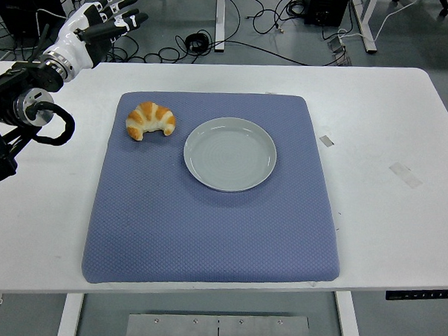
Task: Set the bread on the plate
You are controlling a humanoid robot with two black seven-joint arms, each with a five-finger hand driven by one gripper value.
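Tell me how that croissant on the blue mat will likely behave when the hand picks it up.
The croissant looks puffy and flaky, so it is probably light and easily crushed by a firm squeeze. Its curved, flat-lying shape suggests it won't roll. The textured blue mat should keep it from sliding. The left hand is open, up left of it.

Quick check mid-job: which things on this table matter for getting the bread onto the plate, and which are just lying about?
Belongs to the job:
- croissant, on the blue mat, left of the plate
- plate, empty, mid-mat
- left hand, open, raised over the table's far-left corner

Just lying about:
- blue mat beneath both
- tape strips on the table's right side
- cables on the floor behind
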